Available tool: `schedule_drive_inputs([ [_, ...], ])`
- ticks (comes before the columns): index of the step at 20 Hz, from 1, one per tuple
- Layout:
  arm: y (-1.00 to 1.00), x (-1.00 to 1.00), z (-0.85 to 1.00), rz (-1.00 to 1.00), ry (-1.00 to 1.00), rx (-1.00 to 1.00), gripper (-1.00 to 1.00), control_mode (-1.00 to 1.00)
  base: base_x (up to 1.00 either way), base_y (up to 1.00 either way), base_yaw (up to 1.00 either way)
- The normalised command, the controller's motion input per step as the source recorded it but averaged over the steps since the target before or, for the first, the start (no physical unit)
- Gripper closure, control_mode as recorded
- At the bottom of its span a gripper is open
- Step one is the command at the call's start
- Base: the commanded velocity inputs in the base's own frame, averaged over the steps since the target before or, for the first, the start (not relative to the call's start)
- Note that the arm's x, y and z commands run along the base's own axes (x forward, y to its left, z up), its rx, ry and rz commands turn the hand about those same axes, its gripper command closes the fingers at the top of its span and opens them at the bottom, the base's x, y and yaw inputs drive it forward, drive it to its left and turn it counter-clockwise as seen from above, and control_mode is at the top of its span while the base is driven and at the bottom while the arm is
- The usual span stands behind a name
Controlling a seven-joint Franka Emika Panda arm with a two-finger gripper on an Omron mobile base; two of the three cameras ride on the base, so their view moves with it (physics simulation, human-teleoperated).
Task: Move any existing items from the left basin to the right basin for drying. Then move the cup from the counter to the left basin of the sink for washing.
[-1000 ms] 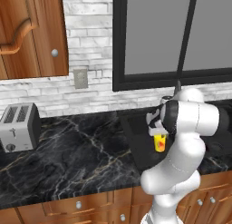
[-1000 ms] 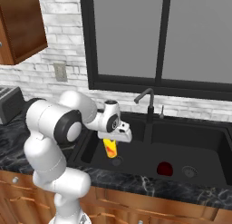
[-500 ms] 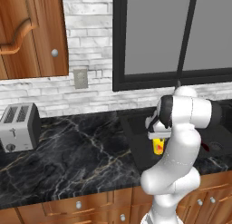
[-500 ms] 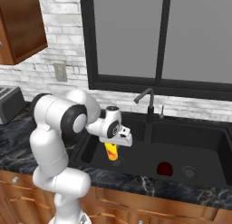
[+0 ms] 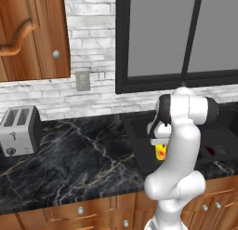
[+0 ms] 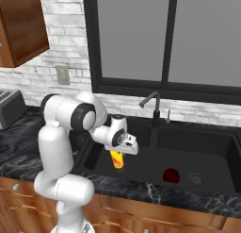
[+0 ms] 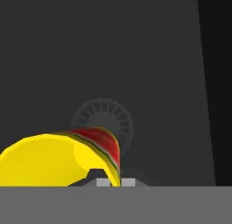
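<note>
Over left basin (image 6: 94, 154), jaws pinch cup (image 6: 117, 159) rim.

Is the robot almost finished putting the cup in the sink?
Nearly. The small dark red object already lies in the right basin near its drain. The gripper is shut on the yellow cup, hanging over the left basin. What's left: lower it and let go.

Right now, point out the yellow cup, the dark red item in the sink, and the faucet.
yellow cup (image 6: 117, 159), right base view, on its lower side below the end effector.
dark red item (image 6: 171, 175), right base view, on its middle, in the right basin.
faucet (image 6: 154, 118), right base view, on its upright stem.
</note>
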Motion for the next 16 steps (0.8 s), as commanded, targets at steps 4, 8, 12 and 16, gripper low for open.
schedule_drive_inputs([
  [4, -0.05, 0.18, -0.28, 0.0, 0.0, 0.0, 1.0, -1.0, 0.0, 0.0, 0.0],
  [8, 0.0, 0.11, -0.23, 0.0, 0.0, 0.03, 1.0, -1.0, 0.0, 0.0, 0.0],
  [12, 0.0, 0.03, -0.18, 0.0, 0.0, 0.05, 1.0, -1.0, 0.0, 0.0, 0.0],
  [16, 0.0, 0.0, -0.18, 0.0, -0.01, 0.04, -1.0, -1.0, 0.0, 0.0, 0.0],
])
